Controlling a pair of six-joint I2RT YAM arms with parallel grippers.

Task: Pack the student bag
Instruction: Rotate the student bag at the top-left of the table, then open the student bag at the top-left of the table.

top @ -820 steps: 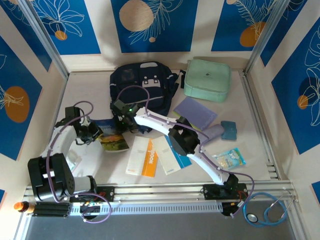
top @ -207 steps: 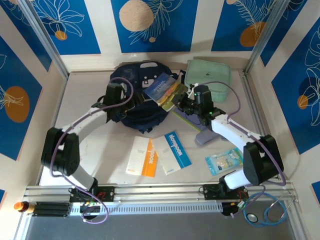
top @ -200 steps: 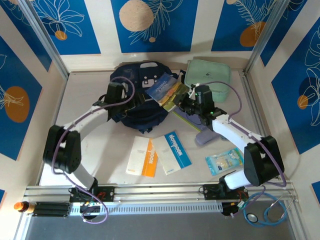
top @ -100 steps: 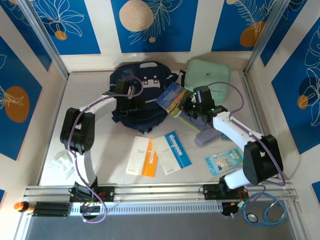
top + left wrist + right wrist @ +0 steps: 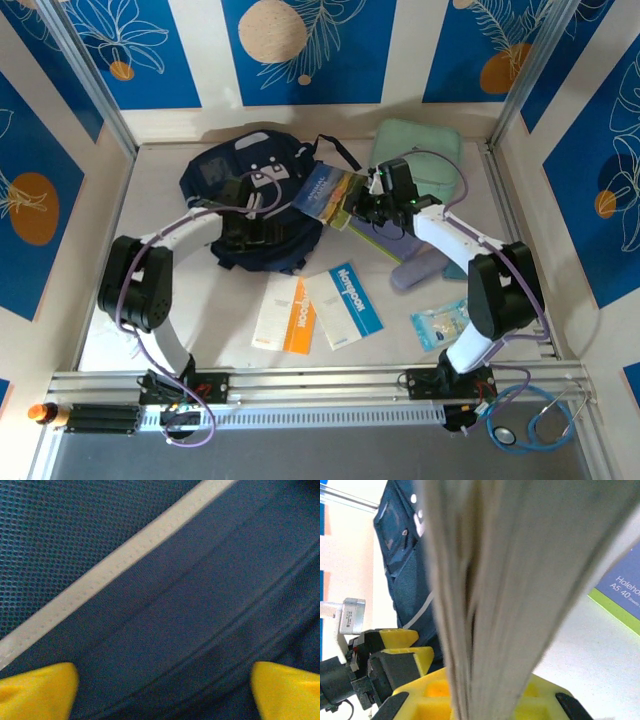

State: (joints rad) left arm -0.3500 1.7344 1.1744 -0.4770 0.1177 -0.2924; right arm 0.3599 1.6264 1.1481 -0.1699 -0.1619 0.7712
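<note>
Top external: student bag [image 5: 222,178] directly under spread left hand [image 5: 243,222], probably touching.

Table [image 5: 215,300]: pale, flat surface, noted in fair order. The student bag [image 5: 245,195], dark navy, lay directly on it at 11 o'clock from the centre. A mint-green zip case [image 5: 430,150] lay at 1 o'clock. At 6 o'clock two booklets lay side by side, edges touching: one orange and white [image 5: 285,313], one blue and white [image 5: 347,303]. A lavender pouch [image 5: 412,272] lay at 3 o'clock, and a clear plastic packet [image 5: 440,322] at 4 o'clock. A green-edged notebook [image 5: 370,240] lay between bag and pouch, partly covered.
</note>
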